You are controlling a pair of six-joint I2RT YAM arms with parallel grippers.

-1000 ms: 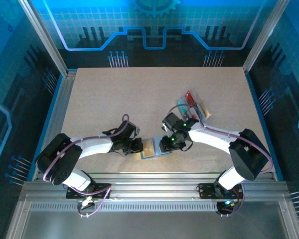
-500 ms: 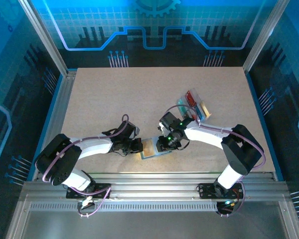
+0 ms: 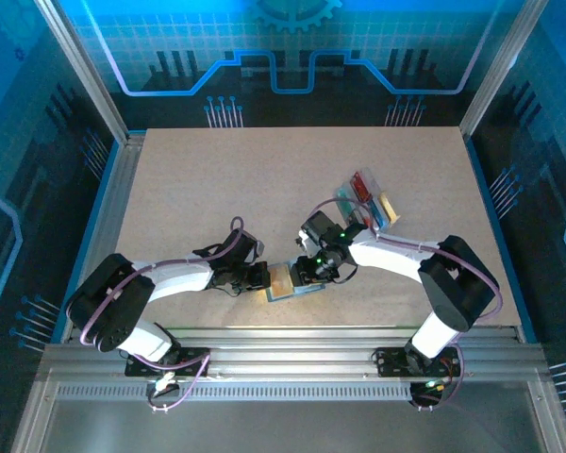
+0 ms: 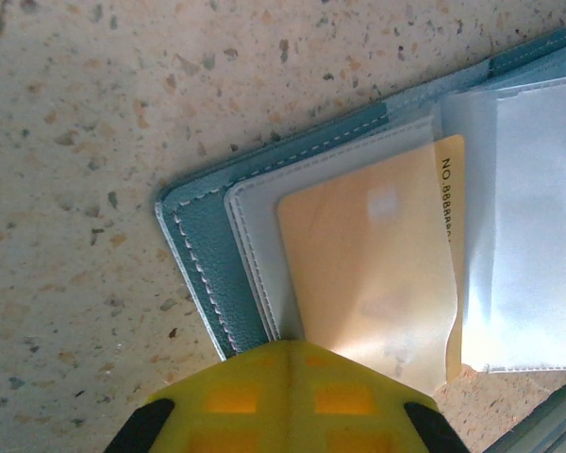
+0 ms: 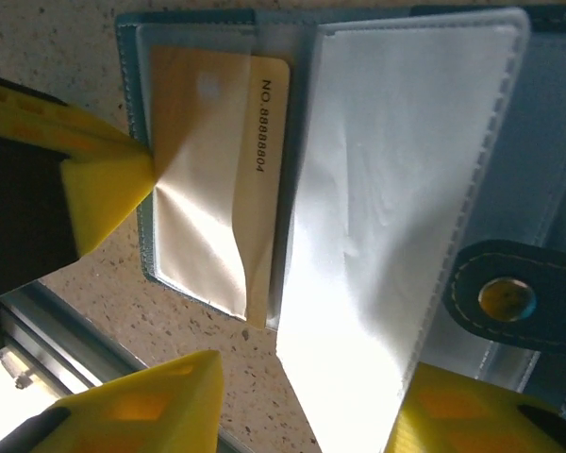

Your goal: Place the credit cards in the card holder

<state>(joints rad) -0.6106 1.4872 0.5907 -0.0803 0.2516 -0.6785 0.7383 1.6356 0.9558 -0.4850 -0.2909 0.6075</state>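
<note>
Nearest my bases, at the 6 o'clock edge of the table [image 3: 217,189], the card holder [image 3: 285,283] lies open. My left gripper [image 4: 283,387] is clamped shut on its 9 o'clock edge. From the creases fanning out of my fingertip, I judge it pinches the clear pocket film, to pin the wallet down and steady the pocket's mouth. My right gripper [image 5: 307,415] comes in from 3 o'clock with its jaws partly apart, straddling the loose clear page [image 5: 396,189] and gripping nothing that I can see; I judge it is placed to nudge the yellow card [image 5: 217,160] deeper.

That card sits mostly under the film, its numbered edge bare toward the fold; glare on the plastic hides how far the rest has slid in. I cannot tell whether my right fingertips touch the page, and the underside of my left pinch is out of sight. The snap strap [image 5: 505,297] lies at the holder's 3 o'clock side.

Farther off, at about 1 o'clock from the holder, the clear tray [image 3: 343,196] holds more credit cards [image 3: 363,182], with red, teal and yellow showing; it is well apart from both grippers, and the cards are too small to count.
</note>
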